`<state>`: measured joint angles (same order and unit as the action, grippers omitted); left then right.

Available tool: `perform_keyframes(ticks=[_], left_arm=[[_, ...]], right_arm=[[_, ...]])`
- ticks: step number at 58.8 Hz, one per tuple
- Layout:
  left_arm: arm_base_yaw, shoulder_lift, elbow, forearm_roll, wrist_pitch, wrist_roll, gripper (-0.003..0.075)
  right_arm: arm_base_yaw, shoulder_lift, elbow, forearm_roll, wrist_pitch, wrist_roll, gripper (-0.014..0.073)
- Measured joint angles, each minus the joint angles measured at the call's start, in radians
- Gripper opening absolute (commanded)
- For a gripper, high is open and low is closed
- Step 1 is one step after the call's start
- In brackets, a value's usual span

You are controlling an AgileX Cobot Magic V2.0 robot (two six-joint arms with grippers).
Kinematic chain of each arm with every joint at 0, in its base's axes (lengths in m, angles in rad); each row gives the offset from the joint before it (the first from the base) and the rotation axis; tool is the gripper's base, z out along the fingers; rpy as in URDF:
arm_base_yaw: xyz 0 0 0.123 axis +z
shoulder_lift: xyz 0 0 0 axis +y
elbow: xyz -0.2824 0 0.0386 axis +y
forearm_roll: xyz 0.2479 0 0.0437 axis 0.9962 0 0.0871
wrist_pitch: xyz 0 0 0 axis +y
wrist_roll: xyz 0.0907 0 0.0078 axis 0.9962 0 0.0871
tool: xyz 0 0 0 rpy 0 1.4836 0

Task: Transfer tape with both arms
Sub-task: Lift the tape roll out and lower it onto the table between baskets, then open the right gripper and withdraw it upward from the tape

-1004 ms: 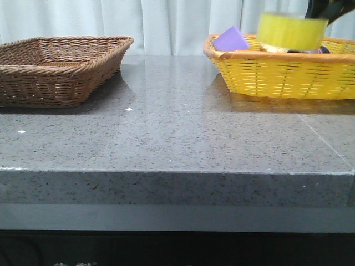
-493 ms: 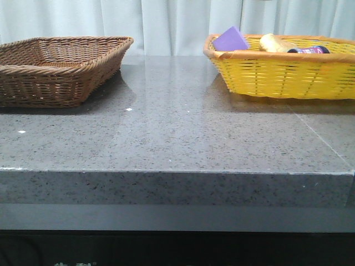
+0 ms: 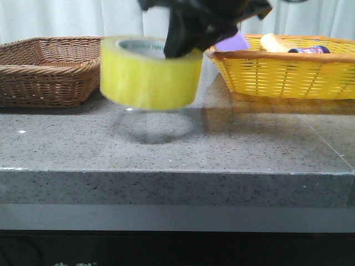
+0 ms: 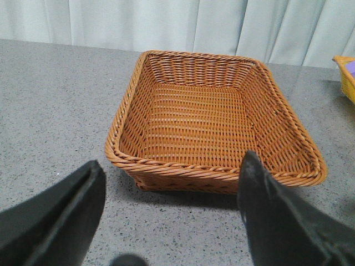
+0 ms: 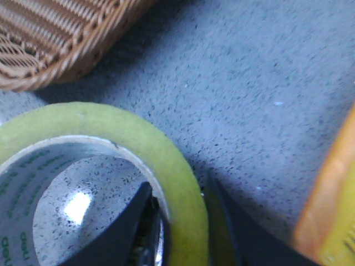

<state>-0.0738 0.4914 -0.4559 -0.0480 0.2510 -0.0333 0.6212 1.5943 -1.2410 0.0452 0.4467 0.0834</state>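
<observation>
A wide roll of yellow tape (image 3: 151,72) hangs in the air above the middle of a grey speckled bench (image 3: 177,144), casting a round shadow on the surface below, with a brown wicker basket (image 3: 52,66) behind it to the left and a yellow wicker basket (image 3: 288,72) to the right. The right pincer (image 3: 180,47), black and reaching down from above, is clamped on the roll's wall, one finger (image 5: 119,233) inside the white core and the other outside. The left pincer (image 4: 172,216) has its two dark fingers spread wide apart with nothing between them, near the brown basket.
</observation>
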Motion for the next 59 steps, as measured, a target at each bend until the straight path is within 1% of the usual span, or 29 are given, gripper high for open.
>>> perform_keyframes(ticks=[5,10,19,25,32,41,45,47,50,54,59], left_arm=[[0.0,0.0,0.0,0.0,0.0,0.0,0.0492],[0.0,0.0,0.0,0.0,0.0,0.0,0.0492],[0.0,0.0,0.0,0.0,0.0,0.0,0.0492],[0.0,0.0,0.0,0.0,0.0,0.0,0.0492],[0.0,0.0,0.0,0.0,0.0,0.0,0.0492],[0.0,0.0,0.0,0.0,0.0,0.0,0.0491],[0.0,0.0,0.0,0.0,0.0,0.0,0.0492],[0.0,0.0,0.0,0.0,0.0,0.0,0.0491],[0.0,0.0,0.0,0.0,0.0,0.0,0.0491],[0.0,0.0,0.0,0.0,0.0,0.0,0.0491],[0.0,0.0,0.0,0.0,0.0,0.0,0.0491]], right_arm=[[0.002,0.036,0.0,0.0,-0.011,0.0,0.0077],[0.002,0.067,0.002,0.0,-0.011,0.0,0.0122],[0.002,0.081,0.002,0.0,-0.011,0.0,0.0295],[0.002,0.078,0.002,0.0,-0.029,0.0,0.0367],[0.002,0.066,0.002,0.0,-0.039,0.0,0.0373],[0.002,0.0,0.002,0.0,-0.062,0.0,0.0372],[0.002,-0.042,0.002,0.0,-0.079,0.0,0.0348],[0.002,-0.067,0.002,0.0,-0.09,0.0,0.0311],[0.002,-0.1,0.002,0.0,-0.099,0.0,0.023],[0.0,-0.141,0.002,0.0,-0.106,0.0,0.0093],[-0.009,-0.173,0.002,0.0,-0.111,0.0,-0.0036]])
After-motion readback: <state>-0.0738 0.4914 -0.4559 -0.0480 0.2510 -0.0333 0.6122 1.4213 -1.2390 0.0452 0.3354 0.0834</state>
